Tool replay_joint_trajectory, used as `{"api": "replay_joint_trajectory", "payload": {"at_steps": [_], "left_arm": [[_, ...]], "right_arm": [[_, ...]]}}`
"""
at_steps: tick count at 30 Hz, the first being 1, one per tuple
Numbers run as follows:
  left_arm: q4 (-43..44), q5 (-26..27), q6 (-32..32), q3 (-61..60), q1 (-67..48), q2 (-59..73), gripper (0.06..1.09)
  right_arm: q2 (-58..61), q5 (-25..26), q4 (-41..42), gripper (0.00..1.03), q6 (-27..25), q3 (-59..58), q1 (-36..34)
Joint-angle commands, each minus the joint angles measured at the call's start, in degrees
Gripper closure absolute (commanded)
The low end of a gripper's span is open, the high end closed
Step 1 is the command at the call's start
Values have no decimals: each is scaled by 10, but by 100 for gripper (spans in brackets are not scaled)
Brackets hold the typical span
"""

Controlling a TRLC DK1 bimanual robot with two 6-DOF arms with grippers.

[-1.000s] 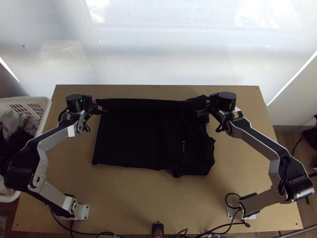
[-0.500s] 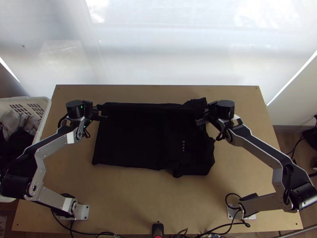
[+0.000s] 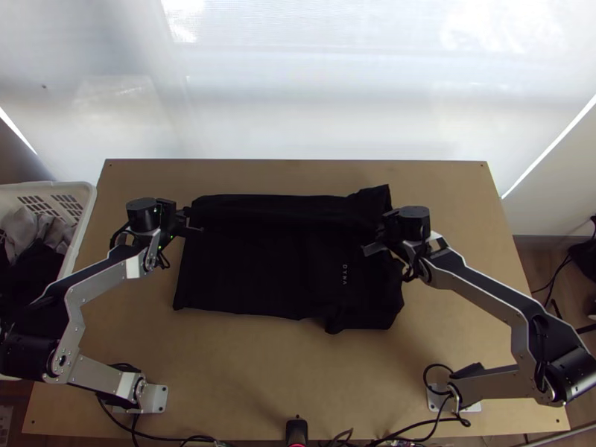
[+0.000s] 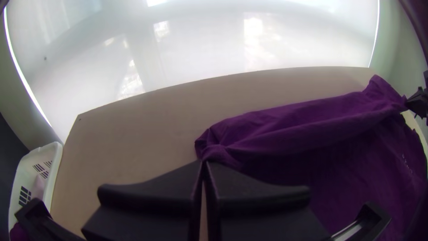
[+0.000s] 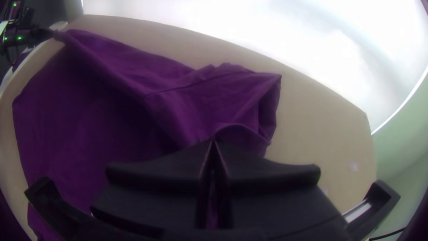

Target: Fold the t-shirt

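OK, left gripper and right gripper have both shifted toward 6 o'clock, the right one further, bringing the 12 o'clock edge of the t-shirt over as a band. Reads as the lengthwise fold under way, band not laid flat yet. Both clenched on the fabric, left at the band's 9 o'clock end, right near its 3. It's mid-way across the table, long axis 9 to 3, collar probably toward 3.

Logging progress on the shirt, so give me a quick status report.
Left claw shut on shirt's far-left edge; right claw shut on far-right part. Far side partly folded over. Nothing seen in the way.
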Motion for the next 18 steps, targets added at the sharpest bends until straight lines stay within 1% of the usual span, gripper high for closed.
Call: {"api": "replay_joint_trajectory", "payload": {"at_steps": [1, 18], "left_arm": [[0, 0, 12, -21, 1, -2, 105], [0, 7, 12, -74, -1, -32, 105]], "right_arm": [[-3, 0, -1, 100, -1, -32, 9], [-29, 0, -1, 100, 2, -66, 2]]}}
